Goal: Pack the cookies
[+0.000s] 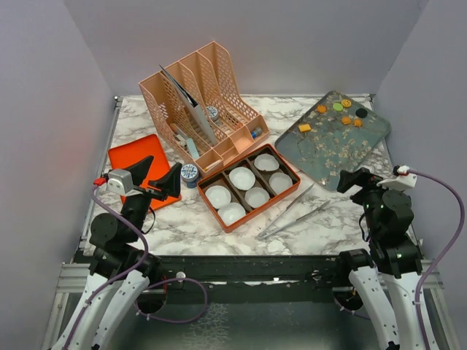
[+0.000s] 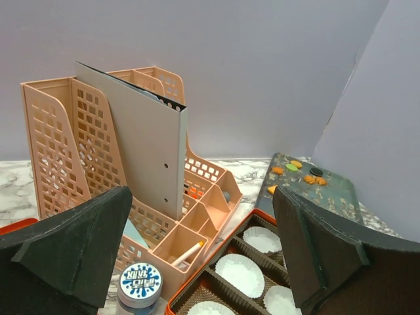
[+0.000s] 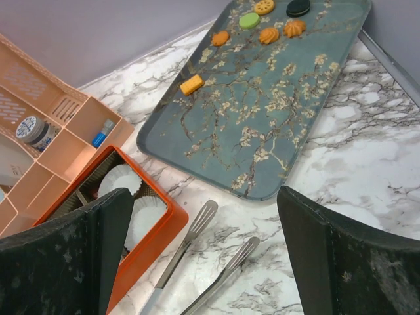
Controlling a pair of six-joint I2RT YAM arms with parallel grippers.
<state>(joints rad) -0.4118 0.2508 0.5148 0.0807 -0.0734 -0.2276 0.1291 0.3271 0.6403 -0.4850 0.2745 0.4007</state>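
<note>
Along far edge of tray [image 1: 343, 146], cookies [image 1: 338, 107]

Marble table [image 1: 292, 109] carries peach organizer [image 1: 197, 102]; orange lid [image 1: 131, 154]; orange box [image 1: 263, 211]; floral tray [image 1: 343, 146]; tongs [image 1: 292, 211]; small tin [image 1: 190, 175]

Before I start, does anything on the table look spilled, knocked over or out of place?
Nothing stands out. All the cookies lie on the tray, none spilled off it; the paper cups sit upright in the orange box, and the tongs lie flat between box and tray.
</note>
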